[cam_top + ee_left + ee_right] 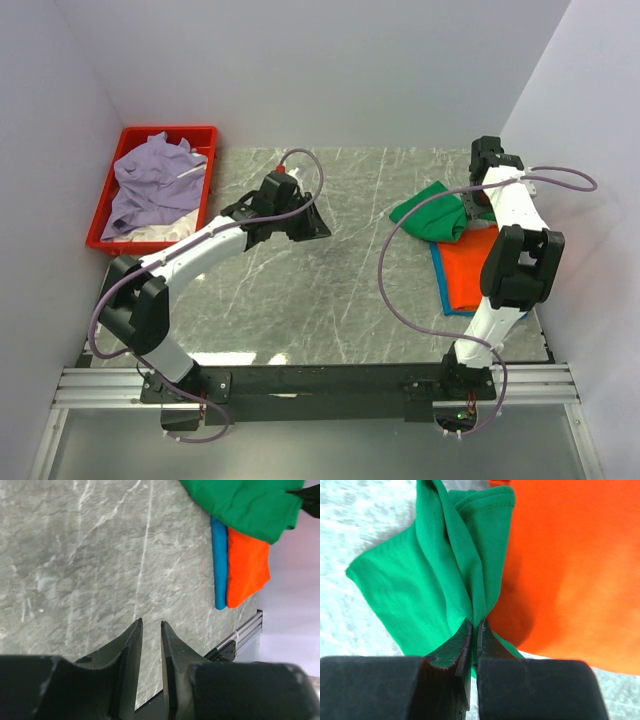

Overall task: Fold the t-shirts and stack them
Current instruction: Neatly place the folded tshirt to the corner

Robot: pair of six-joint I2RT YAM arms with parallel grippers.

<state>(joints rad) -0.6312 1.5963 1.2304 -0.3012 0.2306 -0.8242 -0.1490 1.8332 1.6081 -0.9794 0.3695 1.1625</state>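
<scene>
A bright green t-shirt [428,213] [240,505] [420,580] lies bunched, partly over the folded orange t-shirt [468,270] [247,565] [570,570]. The orange one rests on a folded blue t-shirt [438,272] [218,565] at the table's right side. My right gripper [472,212] [474,622] is shut on a gathered fold of the green t-shirt. My left gripper [320,228] [150,624] hovers over bare table mid-field, its jaws a narrow gap apart with nothing between them. A lavender t-shirt [150,185] lies crumpled over a white one [150,235].
The red plastic tray [170,131] holding the lavender and white cloth sits at the back left, against the left wall. White walls close in on the left, back and right. The grey marbled table top [330,290] ends at a black rail near the arm bases.
</scene>
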